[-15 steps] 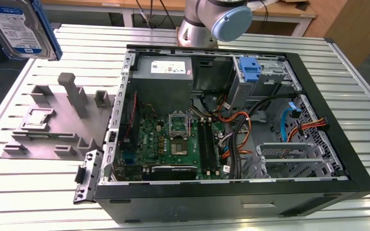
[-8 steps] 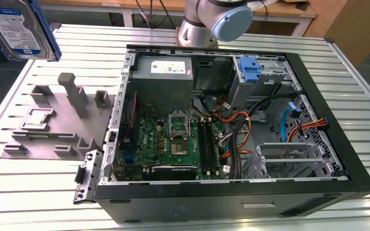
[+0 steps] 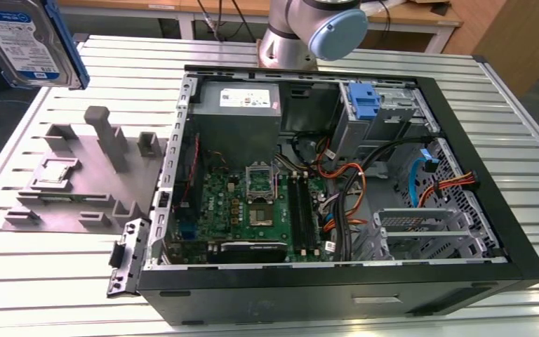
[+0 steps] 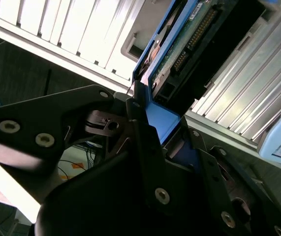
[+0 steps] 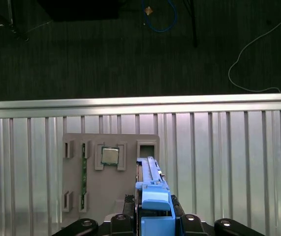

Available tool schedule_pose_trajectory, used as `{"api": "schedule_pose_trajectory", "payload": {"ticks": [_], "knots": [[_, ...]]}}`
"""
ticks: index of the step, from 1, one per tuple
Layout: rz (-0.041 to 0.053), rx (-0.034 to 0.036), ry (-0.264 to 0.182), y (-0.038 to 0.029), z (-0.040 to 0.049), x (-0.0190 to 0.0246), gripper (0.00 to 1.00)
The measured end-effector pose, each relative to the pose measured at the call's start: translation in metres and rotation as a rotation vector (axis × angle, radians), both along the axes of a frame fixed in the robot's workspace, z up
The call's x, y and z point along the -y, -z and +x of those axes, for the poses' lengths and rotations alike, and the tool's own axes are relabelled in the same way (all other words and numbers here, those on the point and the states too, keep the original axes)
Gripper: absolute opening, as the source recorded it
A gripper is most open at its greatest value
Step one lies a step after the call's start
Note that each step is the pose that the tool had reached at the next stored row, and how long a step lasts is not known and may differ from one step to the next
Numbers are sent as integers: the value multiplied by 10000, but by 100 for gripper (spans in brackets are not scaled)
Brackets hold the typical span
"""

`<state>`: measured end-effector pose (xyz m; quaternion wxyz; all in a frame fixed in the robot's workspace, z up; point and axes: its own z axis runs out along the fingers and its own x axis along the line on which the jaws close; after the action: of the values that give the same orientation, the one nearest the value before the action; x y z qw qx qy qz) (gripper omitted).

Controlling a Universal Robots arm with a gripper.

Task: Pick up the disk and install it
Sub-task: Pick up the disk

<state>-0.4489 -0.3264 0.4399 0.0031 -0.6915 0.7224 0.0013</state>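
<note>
The disk, silver with a blue-and-white label and a blue carrier frame along its edge, hangs upright high above the grey fixture plate at the exterior view's far left. In the first wrist view the disk is seen edge-on over the plate, with the blue carrier tab clamped by my gripper. In the second wrist view my gripper is shut on the blue frame of the disk, whose connector side shows.
The open computer case lies on the slatted metal table, with a drive cage, a blue latch and a power supply inside. The grey fixture plate carries posts, a chip and a thin green board.
</note>
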Motion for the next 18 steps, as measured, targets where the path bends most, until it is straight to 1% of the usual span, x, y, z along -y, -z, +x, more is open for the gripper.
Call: {"api": "schedule_pose_trajectory", "payload": {"ticks": [5, 7, 14, 15, 18], "knots": [[-6, 1, -1, -12, -1, 1, 36], [-37, 0, 0, -62, 0, 0, 36], [-63, 6, -4, -157, -1, 0, 36], [-65, 17, -7, -158, -1, 0, 36], [-64, 138, -9, -158, -7, 1, 36]]}}
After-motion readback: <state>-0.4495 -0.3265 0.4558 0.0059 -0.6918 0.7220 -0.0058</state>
